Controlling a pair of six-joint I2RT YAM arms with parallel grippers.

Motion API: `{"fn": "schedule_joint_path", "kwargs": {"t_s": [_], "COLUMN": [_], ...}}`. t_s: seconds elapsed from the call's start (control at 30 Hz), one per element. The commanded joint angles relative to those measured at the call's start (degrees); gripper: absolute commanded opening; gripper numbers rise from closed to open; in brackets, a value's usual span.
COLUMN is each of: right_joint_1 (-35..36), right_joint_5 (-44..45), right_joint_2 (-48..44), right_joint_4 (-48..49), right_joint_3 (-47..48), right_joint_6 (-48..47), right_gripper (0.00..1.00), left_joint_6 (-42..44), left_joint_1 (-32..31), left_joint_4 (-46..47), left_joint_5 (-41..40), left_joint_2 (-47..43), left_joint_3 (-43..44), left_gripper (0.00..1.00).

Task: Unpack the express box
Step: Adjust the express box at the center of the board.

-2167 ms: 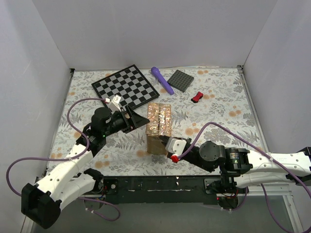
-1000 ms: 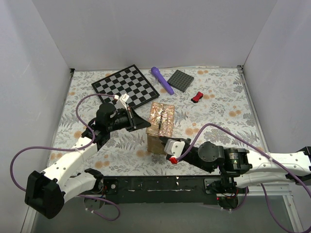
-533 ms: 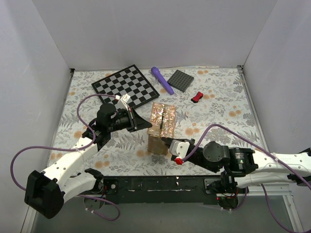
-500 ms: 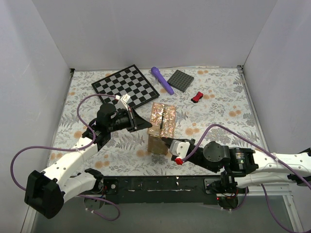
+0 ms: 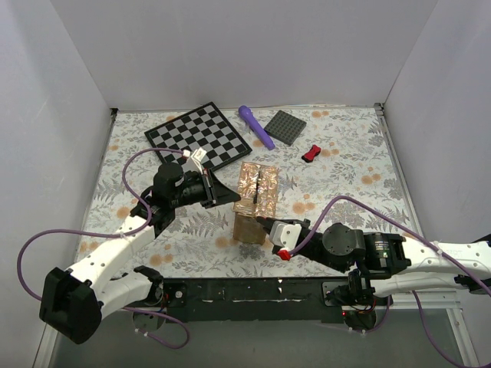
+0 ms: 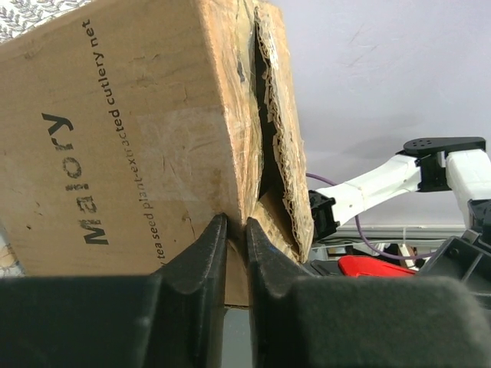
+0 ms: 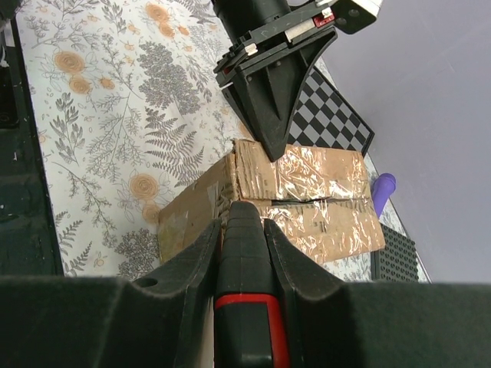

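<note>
The express box (image 5: 255, 198) stands mid-table, brown cardboard with shiny tape over its top flaps and a dark slit along the middle seam (image 7: 307, 201). My left gripper (image 5: 227, 195) is at its left top edge. In the left wrist view the left gripper (image 6: 236, 224) is shut on the cardboard edge of the express box (image 6: 138, 146), whose flap gapes beside it. My right gripper (image 5: 268, 227) is at the box's near side, shut on a black and red cutter (image 7: 245, 261). The cutter's tip touches the near top edge of the box (image 7: 299, 192).
A checkerboard (image 5: 198, 136) lies at the back left. A purple cylinder (image 5: 255, 126), a flat dark grey plate (image 5: 286, 126) and a small red object (image 5: 311, 153) lie behind the box. White walls enclose the flowered table (image 5: 353, 169).
My left gripper shut on the box's left top edge. The box turned slightly. My right arm shifted a little right, the cutter staying at the near edge.
</note>
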Motion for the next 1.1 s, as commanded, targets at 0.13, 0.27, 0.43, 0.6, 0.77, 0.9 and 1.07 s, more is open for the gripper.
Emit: {"fn": "schedule_joint_path", "kwargs": {"t_s": [0.13, 0.27, 0.43, 0.6, 0.77, 0.9, 1.07], "right_joint_1": [-0.1, -0.1, -0.1, -0.2, -0.2, -0.2, -0.2], "right_joint_5": [3.8, 4.1, 4.6, 3.3, 3.4, 3.6, 3.9], "right_joint_2": [0.3, 0.9, 3.1, 5.3, 6.9, 7.1, 6.3], "right_joint_4": [-9.4, -8.3, -7.1, -5.1, -4.7, -5.1, -5.1], "right_joint_3": [0.6, 0.5, 0.7, 0.9, 2.4, 2.8, 2.3], "right_joint_6": [0.9, 0.7, 0.9, 1.0, -0.4, -1.5, -1.4], "right_gripper": [0.01, 0.01, 0.01, 0.01, 0.01, 0.01, 0.01], "left_joint_6": [9.2, 10.0, 5.7, 5.6, 6.2, 4.1, -4.3], "left_joint_1": [1.9, 2.0, 1.9, 1.9, 1.9, 0.5, -3.5], "left_joint_4": [-9.1, -11.1, -11.6, -13.1, -13.5, -12.8, -5.5], "left_joint_5": [-5.8, -9.0, -9.7, -16.0, -9.6, -2.9, -2.7], "left_joint_2": [-2.1, -4.4, -6.6, -9.5, -8.1, -8.0, -13.0], "left_joint_3": [7.5, 9.4, 7.3, 5.7, 8.8, 9.9, 6.3], "left_gripper": [0.45, 0.51, 0.58, 0.74, 0.74, 0.72, 0.65]}}
